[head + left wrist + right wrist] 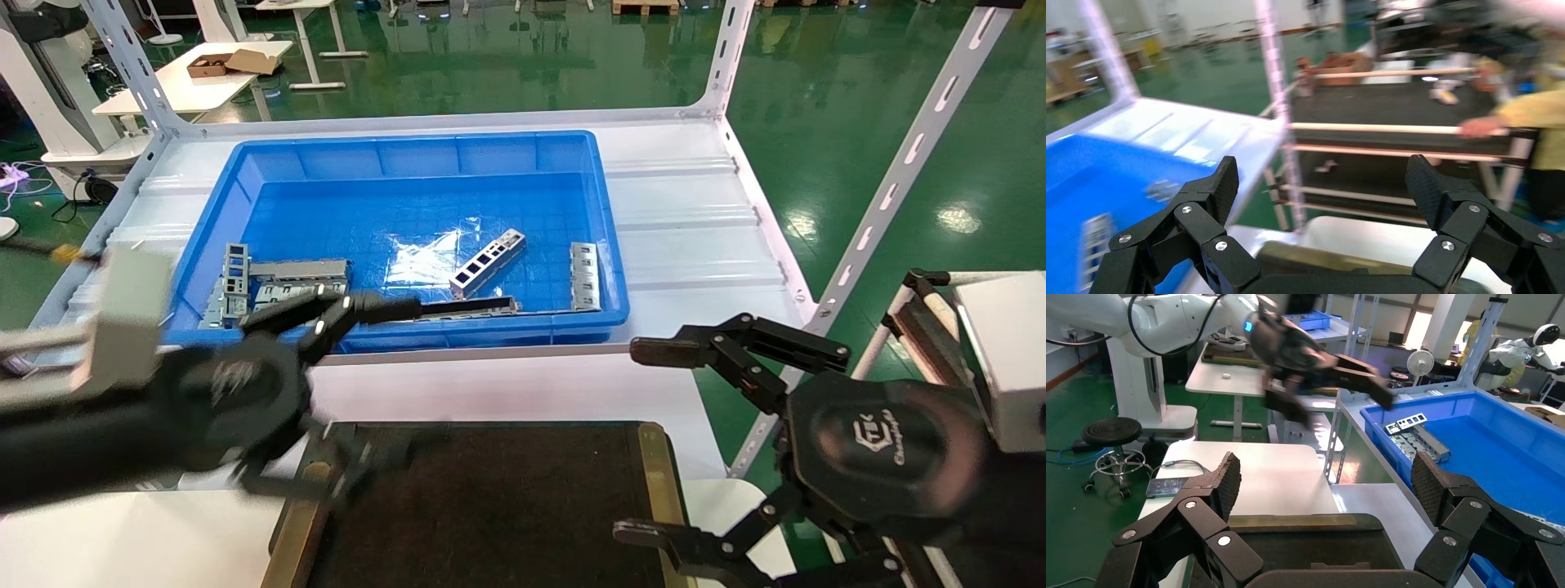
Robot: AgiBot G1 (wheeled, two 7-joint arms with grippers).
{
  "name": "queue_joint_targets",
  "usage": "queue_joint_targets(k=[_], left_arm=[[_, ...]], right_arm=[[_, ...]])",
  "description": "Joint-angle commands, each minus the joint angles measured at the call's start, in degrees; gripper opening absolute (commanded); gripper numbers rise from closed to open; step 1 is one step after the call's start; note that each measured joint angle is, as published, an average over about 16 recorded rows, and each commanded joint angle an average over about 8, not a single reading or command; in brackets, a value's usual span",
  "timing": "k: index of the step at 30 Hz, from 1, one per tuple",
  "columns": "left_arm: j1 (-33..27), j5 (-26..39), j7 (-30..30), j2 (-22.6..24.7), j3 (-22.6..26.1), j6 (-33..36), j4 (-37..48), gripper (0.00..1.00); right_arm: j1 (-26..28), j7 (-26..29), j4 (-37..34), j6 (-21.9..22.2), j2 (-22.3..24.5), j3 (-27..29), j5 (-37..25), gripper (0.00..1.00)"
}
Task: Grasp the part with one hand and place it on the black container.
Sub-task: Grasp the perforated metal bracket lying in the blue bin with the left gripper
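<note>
The part (488, 262), a narrow silver strip with a row of rectangular cut-outs, lies tilted in the middle of the blue bin (278, 155). My left gripper (400, 381) is open and empty. It hovers between the bin's front wall and the far left corner of the black container (507, 506), with its upper finger over the bin's front rim. In the left wrist view the left gripper (1324, 187) holds nothing between its fingers. My right gripper (645, 443) is open and empty beside the container's right edge; it also shows in its own wrist view (1324, 484).
Grey multi-slot plates (286, 282) lie at the bin's left. Another plate (583, 276) lies at its right and a dark hollow bar (466, 308) along its front wall. White shelf posts (907, 155) stand at the right. The container has brass side strips (658, 474).
</note>
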Motion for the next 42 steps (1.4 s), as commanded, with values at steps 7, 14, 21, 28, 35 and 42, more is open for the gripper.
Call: queue_joint_targets(k=[7,14,21,28,35,42], left_arm=[[-4.4,10.1,-4.8,6.3,4.2,-12.5,4.0,1.0],[-10.6,19.1,-6.8,15.1,8.6,-21.5,14.0,1.0],[-17.2,25.2,-4.9,24.8,12.0,-27.3,29.0,0.96],[-22.7,28.1,0.2,32.9,13.5,-31.1,43.9,0.09],[-25.7,27.6,4.7,36.8,13.3,-32.1,53.1,0.0],[-27.1,26.0,7.7,37.6,13.2,-32.1,57.8,0.0]], right_arm=[[0.0,0.0,0.0,0.0,0.0,0.0,0.0,1.0],[0.0,0.0,0.0,0.0,0.0,0.0,0.0,1.0],[0.0,0.0,0.0,0.0,0.0,0.0,0.0,0.8],[0.0,0.0,0.0,0.0,0.0,0.0,0.0,0.0],[0.0,0.0,0.0,0.0,0.0,0.0,0.0,0.0],[0.0,0.0,0.0,0.0,0.0,0.0,0.0,0.0]])
